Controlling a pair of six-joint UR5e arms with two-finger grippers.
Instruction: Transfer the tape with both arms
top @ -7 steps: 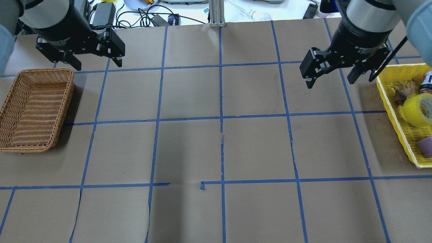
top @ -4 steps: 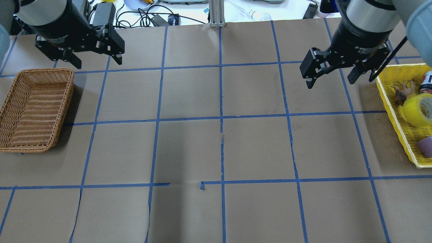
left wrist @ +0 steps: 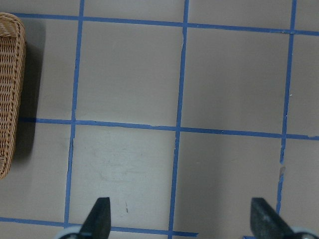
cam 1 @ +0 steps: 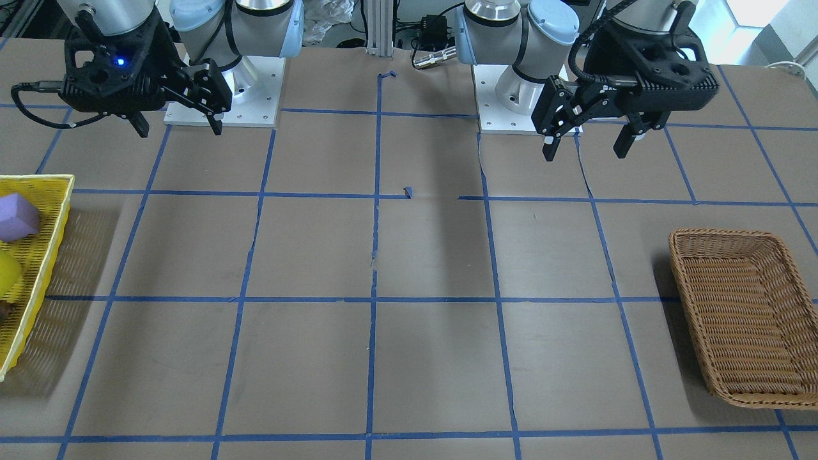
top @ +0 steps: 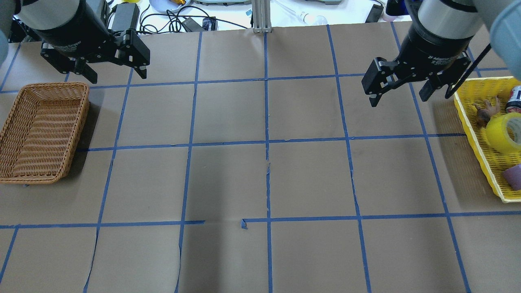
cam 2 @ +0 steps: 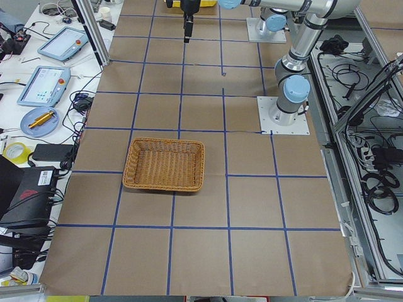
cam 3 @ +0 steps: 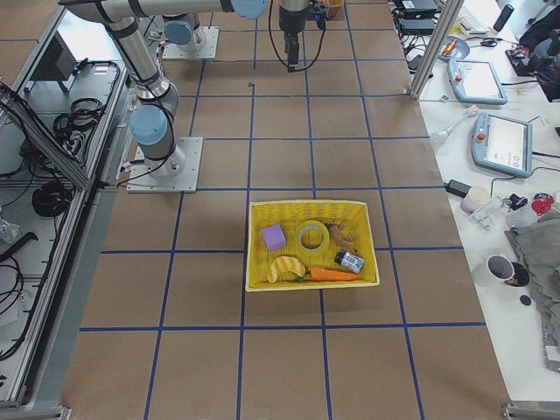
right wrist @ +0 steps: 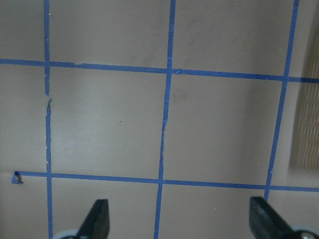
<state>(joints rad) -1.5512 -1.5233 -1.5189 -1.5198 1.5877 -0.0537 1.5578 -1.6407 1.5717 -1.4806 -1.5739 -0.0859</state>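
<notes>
Tape [top: 502, 133] lies in the yellow tray [top: 469, 122], near the right end effector [top: 398, 100], so that arm should grab it first. The left end effector [top: 119, 77] hangs by the wicker basket [top: 81, 114], maybe to drop it there. Both are wide open, holding nothing.

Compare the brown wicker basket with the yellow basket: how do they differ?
The wicker basket is woven brown; the yellow basket is yellow mesh. The wicker basket holds nothing; the yellow basket holds the tape, a purple block and other items. The wicker basket sits on the robot's left, the yellow basket on its right. Both are rectangular and open-topped.
</notes>
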